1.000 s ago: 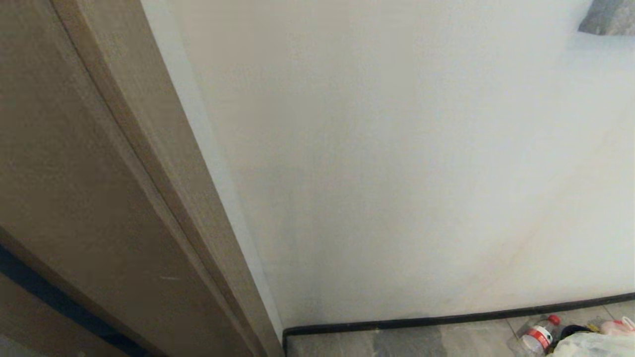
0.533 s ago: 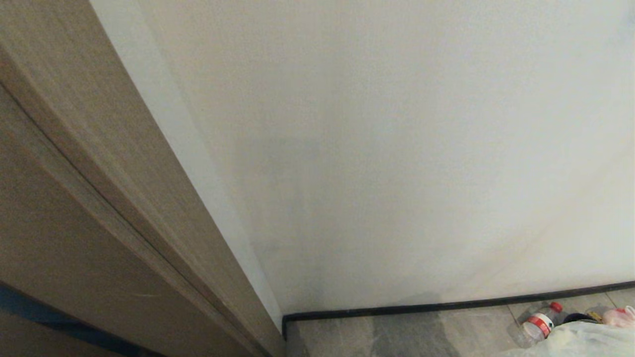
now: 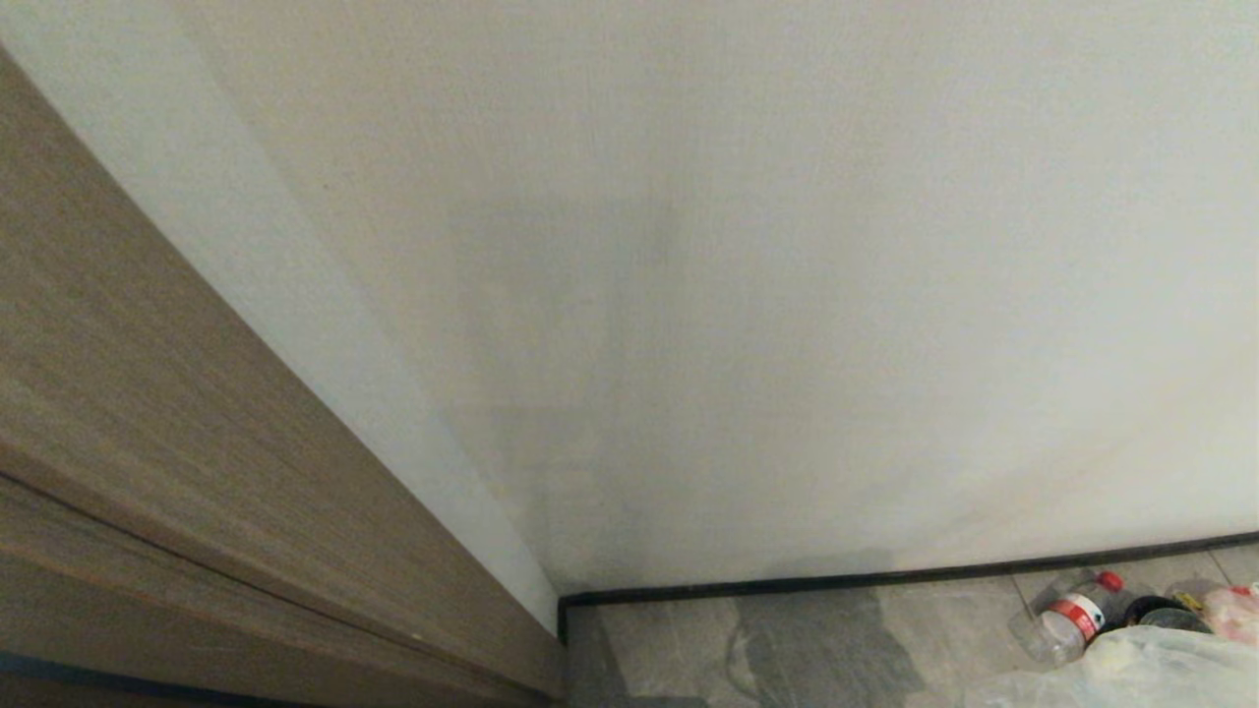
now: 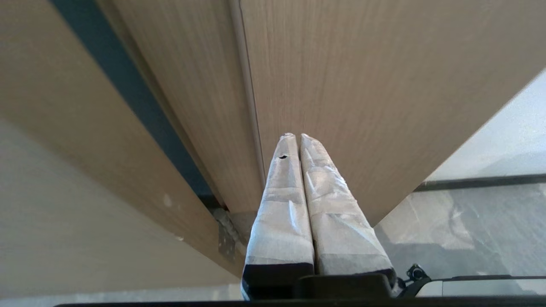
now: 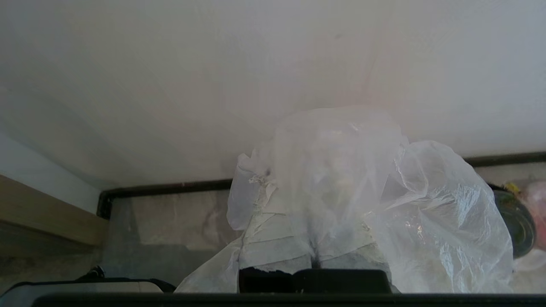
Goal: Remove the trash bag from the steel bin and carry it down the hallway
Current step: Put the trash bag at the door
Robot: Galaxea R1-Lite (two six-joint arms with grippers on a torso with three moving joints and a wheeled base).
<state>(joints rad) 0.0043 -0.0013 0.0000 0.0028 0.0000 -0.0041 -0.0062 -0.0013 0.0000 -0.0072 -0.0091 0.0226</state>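
I have the trash bag (image 5: 426, 213) pinched in my right gripper (image 5: 313, 251) — the two taped fingers are pressed tight together and the thin clear plastic puffs up over them. From the head view I see only a corner of the bag, low on my right side, just above the floor (image 3: 816, 649). My left gripper (image 4: 295, 140) is closed too, with nothing in it, pointing at a brown wooden door (image 4: 362, 94).

I think the bag is light and very soft. It crinkles and it is slippery, and thin plastic like this can tear if it drags or gets pulled hard. The best place to hold it is the bunched-up top edge, where I have it now, because many layers together are stronger than one.

By the bag, near the black skirting (image 3: 885, 578), lies a clear bottle (image 3: 1067, 621) with a red cap and red label. Next to it is a dark round thing (image 5: 514, 221) — maybe the steel bin, I cannot tell — and something pink (image 3: 1229, 610). A plain pale wall (image 3: 738, 295) is right in front of me and the door is on my left, so I am facing a corner and I guess I must turn before I can go down the hallway
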